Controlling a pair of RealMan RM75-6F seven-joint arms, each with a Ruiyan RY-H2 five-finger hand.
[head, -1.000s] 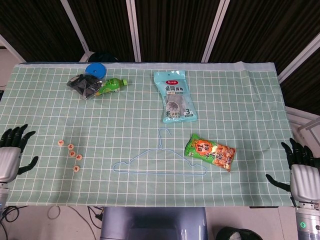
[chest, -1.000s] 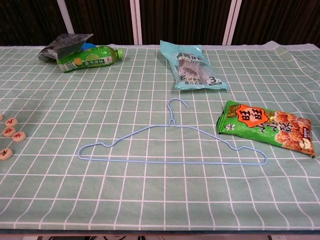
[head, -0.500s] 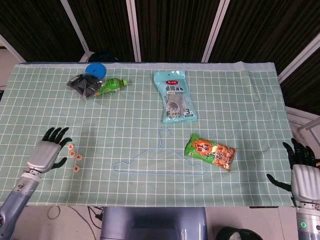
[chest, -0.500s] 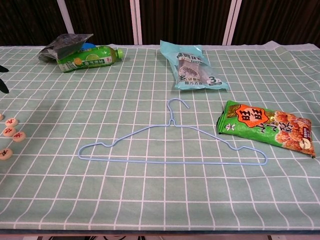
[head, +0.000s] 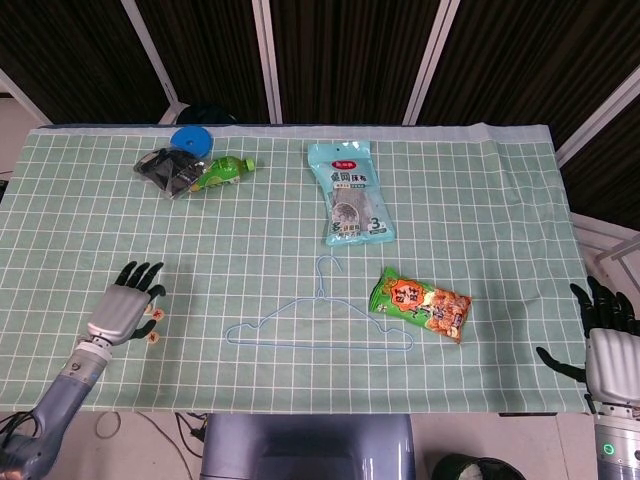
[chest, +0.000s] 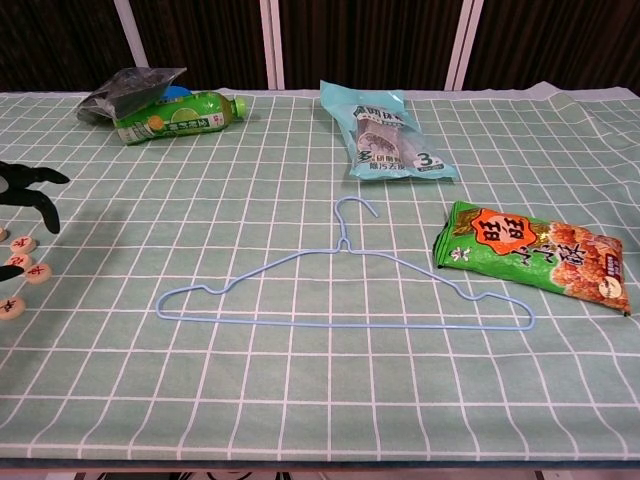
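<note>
Left hand (head: 128, 303): fingers spread, holding nothing, poised directly above the round game pieces (chest: 24, 268), which lie in a loose cluster near the table's left edge. Contact cannot be confirmed. Right hand (head: 608, 345): fingers spread, empty, parked off the table's right edge, well apart from everything. Beyond the pieces, a blue wire hanger (head: 318, 322) lies flat mid-table, the snack bag (head: 421, 304) just beside its right end.
</note>
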